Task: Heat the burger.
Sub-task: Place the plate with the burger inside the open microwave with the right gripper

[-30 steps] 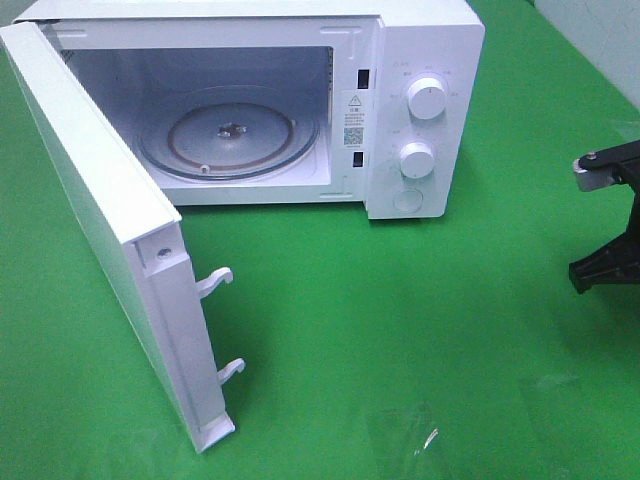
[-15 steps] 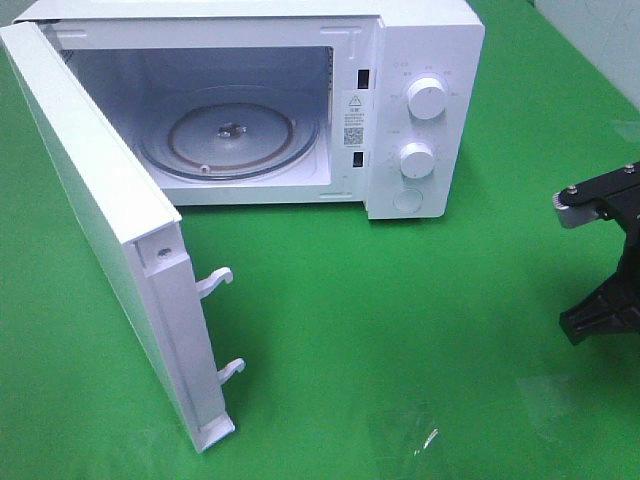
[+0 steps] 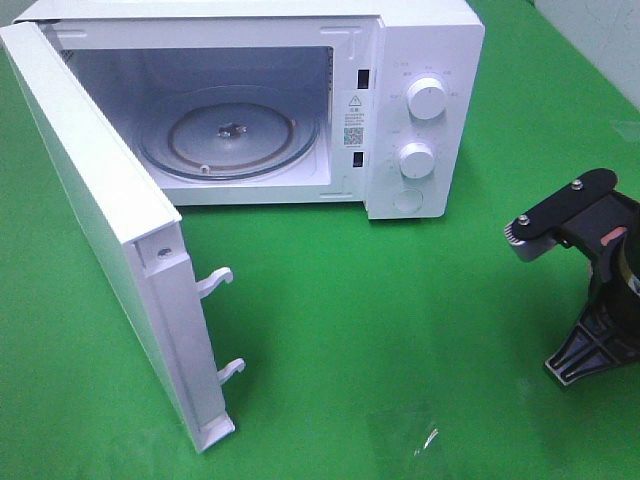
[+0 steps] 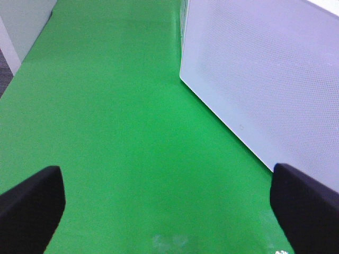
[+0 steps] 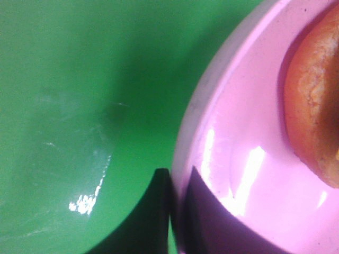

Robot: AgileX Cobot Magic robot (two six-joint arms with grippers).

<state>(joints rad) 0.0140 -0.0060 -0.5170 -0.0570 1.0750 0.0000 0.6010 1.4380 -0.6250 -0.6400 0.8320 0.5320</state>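
Note:
The burger (image 5: 315, 100) shows only in the right wrist view, as a golden-brown bun edge resting on a pink plate (image 5: 238, 132). My right gripper (image 5: 174, 211) is shut on the plate's rim, one dark finger (image 5: 156, 217) under the edge. In the high view only the right arm (image 3: 588, 300) appears at the right edge; plate and burger lie outside that frame. The white microwave (image 3: 425, 60) stands with its door (image 3: 100, 220) swung wide and its glass turntable (image 3: 230, 135) bare. My left gripper (image 4: 169, 211) is open, empty, beside the door's outer face (image 4: 265, 79).
A green cloth (image 3: 380, 330) covers the table. The open door reaches toward the front left, with two latch hooks (image 3: 215, 282) sticking out of its edge. Two knobs (image 3: 427, 98) and a button sit on the microwave's right panel. A shiny patch (image 3: 425, 438) marks the cloth near the front.
My right arm has come further into the high view, moving left and toward the front. The microwave, its door and the left gripper have not moved.

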